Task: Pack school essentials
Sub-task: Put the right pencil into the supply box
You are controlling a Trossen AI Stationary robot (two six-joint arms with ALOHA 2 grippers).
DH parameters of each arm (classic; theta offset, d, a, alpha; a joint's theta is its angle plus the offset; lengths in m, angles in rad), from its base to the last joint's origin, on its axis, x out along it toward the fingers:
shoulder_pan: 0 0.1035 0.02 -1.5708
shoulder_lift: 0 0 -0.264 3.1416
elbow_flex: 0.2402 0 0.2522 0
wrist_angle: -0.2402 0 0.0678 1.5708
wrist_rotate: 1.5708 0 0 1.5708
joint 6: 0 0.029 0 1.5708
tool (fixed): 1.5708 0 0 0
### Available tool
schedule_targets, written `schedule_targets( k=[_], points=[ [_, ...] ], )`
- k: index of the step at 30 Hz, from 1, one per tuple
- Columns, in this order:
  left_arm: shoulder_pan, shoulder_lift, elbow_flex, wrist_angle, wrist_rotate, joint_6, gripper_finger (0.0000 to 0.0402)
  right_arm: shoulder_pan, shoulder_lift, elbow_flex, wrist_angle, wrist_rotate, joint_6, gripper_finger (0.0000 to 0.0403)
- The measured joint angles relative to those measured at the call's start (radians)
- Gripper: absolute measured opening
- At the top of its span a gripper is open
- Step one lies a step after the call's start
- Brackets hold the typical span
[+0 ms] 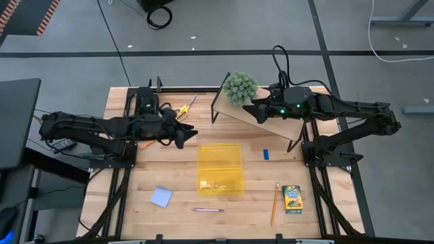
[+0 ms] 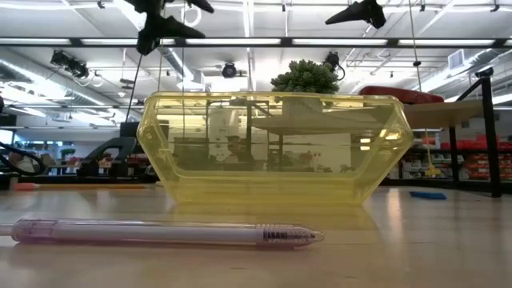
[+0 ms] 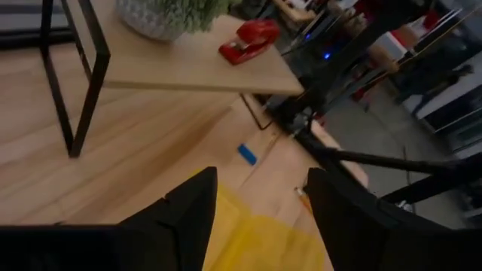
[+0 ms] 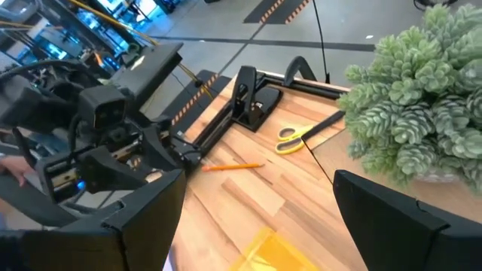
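Observation:
A clear yellow box (image 1: 220,168) stands open at the table's middle. Around it lie the blue eraser (image 1: 266,154), an orange pencil (image 1: 274,203), the crayon box (image 1: 293,198), the pink pen (image 1: 207,210) and the pale blue notepad (image 1: 161,196). Yellow-handled scissors (image 1: 184,108) and a second orange pencil (image 4: 233,166) lie toward the far left. My left gripper (image 1: 184,135) hangs open above the table, left of the box's far end, and holds nothing. My right gripper (image 1: 252,112) is open in the air beside the plant.
A wooden riser on black legs (image 1: 271,120) stands at the far right and carries the green plant (image 1: 240,87) and the red stapler (image 3: 248,39). Black arm mounts sit along the left and right edges. Bare tabletop lies near the front edge between the pen and the pencil.

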Motion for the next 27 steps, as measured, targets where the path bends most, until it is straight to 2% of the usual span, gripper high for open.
schedule_targets(
  k=[9, 12, 17, 22, 27],
  points=[
    [0.014, 0.033, 0.000, -0.158, 0.021, -0.037, 0.0226, 0.000, 0.000, 0.000, -0.076, -0.012, 0.010, 0.0347],
    [0.013, 0.022, 0.000, -0.108, 0.054, -0.050, 0.0226, 0.001, 0.009, 0.000, -0.174, -0.050, 0.019, 0.0347],
    [0.004, -0.013, 0.001, 0.115, 0.073, -0.019, 0.0218, 0.053, 0.051, 0.000, -0.358, -0.160, 0.016, 0.0346],
    [0.003, -0.051, 0.002, 0.295, 0.075, 0.080, 0.0213, 0.120, 0.064, 0.000, -0.409, -0.149, 0.070, 0.0347],
    [0.006, -0.094, 0.001, 0.312, 0.074, 0.159, 0.0213, 0.201, 0.067, 0.000, -0.443, -0.145, 0.131, 0.0347]
  ],
)
